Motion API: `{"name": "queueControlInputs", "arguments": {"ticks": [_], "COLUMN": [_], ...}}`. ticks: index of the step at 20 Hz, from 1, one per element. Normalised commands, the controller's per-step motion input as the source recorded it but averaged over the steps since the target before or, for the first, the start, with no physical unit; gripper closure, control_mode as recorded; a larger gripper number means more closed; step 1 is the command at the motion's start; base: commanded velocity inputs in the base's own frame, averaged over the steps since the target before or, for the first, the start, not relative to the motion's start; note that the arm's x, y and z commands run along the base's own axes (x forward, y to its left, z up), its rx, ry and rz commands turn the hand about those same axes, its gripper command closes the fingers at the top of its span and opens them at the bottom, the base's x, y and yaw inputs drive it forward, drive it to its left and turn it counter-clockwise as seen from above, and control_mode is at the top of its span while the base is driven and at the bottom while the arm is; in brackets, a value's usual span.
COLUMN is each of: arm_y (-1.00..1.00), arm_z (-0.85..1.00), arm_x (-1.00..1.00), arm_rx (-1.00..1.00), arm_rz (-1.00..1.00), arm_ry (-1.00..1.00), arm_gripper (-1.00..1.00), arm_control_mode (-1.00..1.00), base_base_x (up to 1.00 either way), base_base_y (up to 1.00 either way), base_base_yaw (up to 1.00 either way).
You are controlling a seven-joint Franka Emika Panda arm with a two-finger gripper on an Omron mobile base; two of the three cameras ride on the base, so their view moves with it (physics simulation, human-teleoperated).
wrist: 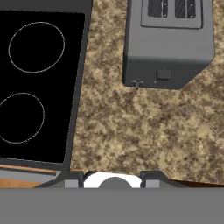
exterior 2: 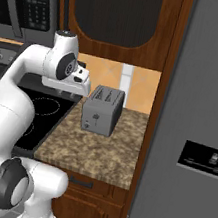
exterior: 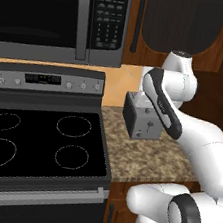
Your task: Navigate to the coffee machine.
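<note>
So, where the coffee machine stands can't be told from these views; what's parked in front of the base is a different stretch of kitchen. The nearest appliance is a small grey two-slot toaster [exterior: 140, 120], set on a speckled brown granite counter [exterior: 147, 159] close to the back wall. In the hand view the toaster is seen at about 1 o'clock, slots up, with its lever and a little knob on the face turned toward the camera, and bare granite is spread from 3 to 6 o'clock. The gripper [wrist: 111, 179] is held above the counter's front edge, looking down. Its two dark fingertips [wrist: 72, 180] are seen well apart at 6 o'clock with nothing between them, so it's read as open and empty. A black glass-top stove [exterior: 38, 138] with four ring outlines is butted right against the counter's left edge, at 9 to 10 o'clock in the hand view. A microwave [exterior: 57, 14] with a keypad is mounted above the stove, at 11 o'clock in the left base view. In the right base view a dark-panelled wooden cabinet door [exterior 2: 117, 16] is hung above the toaster at 12 o'clock. A tall grey fridge [exterior 2: 200, 122] with a dispenser panel is placed at 3 o'clock, just beside the counter's right end. The white arm [exterior: 191, 130] is folded up over the counter, partly covering the toaster in the left base view.
</note>
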Motion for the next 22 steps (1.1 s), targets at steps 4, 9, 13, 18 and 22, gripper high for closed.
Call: {"name": "queueControlInputs", "arguments": {"ticks": [4,9,13,18,22], "arm_y": [0.0,0.0,-0.06,-0.77,-0.53], "arm_z": [0.0,0.0,0.0,0.0,0.09], "arm_x": [-0.24,-0.59,-0.4,0.0,0.0], "arm_rx": [0.0,0.0,0.0,0.01,0.02], "arm_rz": [0.0,0.0,0.01,0.04,0.05], "arm_ry": [0.04,0.01,-0.02,-0.07,-0.08], "arm_gripper": [-1.0,-1.0,-1.0,-1.0,-1.0], "arm_control_mode": [-1.0,-1.0,-1.0,-1.0,-1.0], "base_base_x": [0.0,0.0,0.0,0.0,0.0], "base_base_y": [0.0,0.0,0.0,0.0,0.0], "base_base_yaw": [0.0,0.0,0.0,0.0,0.0]}}
